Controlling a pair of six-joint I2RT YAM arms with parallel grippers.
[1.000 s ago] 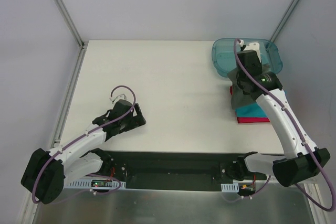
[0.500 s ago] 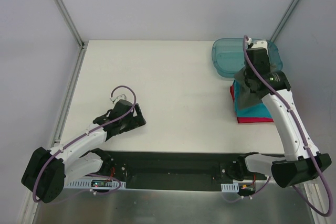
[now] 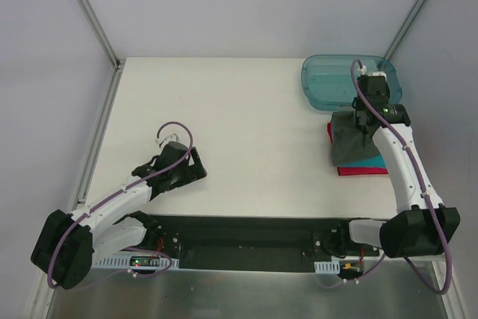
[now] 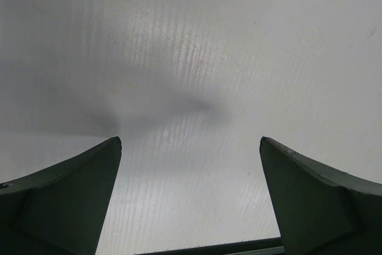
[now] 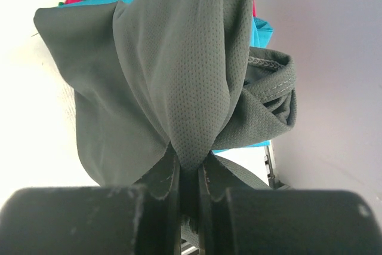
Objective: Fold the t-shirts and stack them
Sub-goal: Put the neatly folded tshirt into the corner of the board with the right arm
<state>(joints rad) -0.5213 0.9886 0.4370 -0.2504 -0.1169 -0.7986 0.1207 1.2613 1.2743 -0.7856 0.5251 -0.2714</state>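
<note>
We see our right jaws pinching the grey shirt (image 3: pixel 345 142) above the teal shirt (image 3: pixel 367 160) and red shirt (image 3: pixel 362 172), near the tub (image 3: pixel 328 80).

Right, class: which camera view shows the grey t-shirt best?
Right wrist view: the grey t-shirt fills it, pinched in the right gripper. The top view shows it small, draped over the teal t-shirt and red t-shirt. Left wrist view: none of it.
</note>
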